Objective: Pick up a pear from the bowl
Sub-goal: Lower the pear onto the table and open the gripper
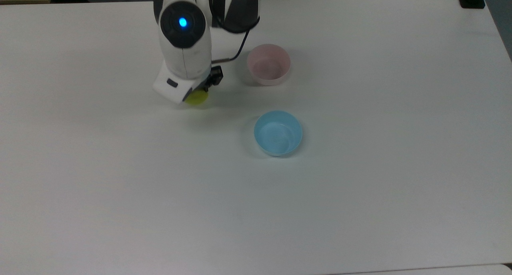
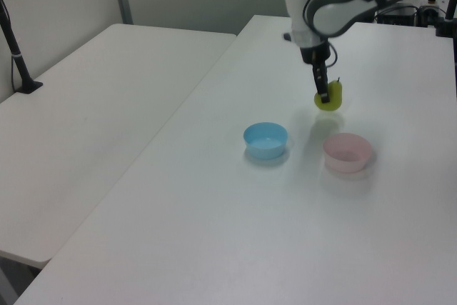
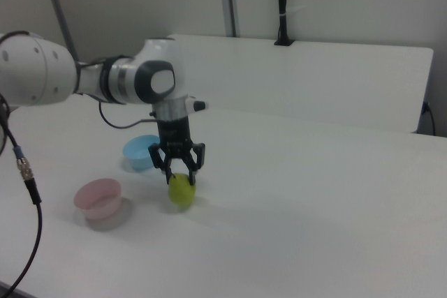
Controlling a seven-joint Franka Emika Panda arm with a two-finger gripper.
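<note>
The hand [image 3: 180, 170] is pinched on the pear [image 3: 181, 190], w/ a finger at each side near the top. The pear is held up over the worktop [image 1: 360, 195], beside the pink bowl [image 1: 268, 64] & out of it. The blue bowl [image 1: 278, 132] is near too. The pear is prob. light, smooth & a bit slippy, so it's best held round the fat middle, not squeezed hard.

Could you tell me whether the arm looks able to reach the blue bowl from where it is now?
Probably yes. The blue bowl sits on open table with the pink bowl beside it. But the gripper is shut on the pear, so it would have to set that down first.
</note>
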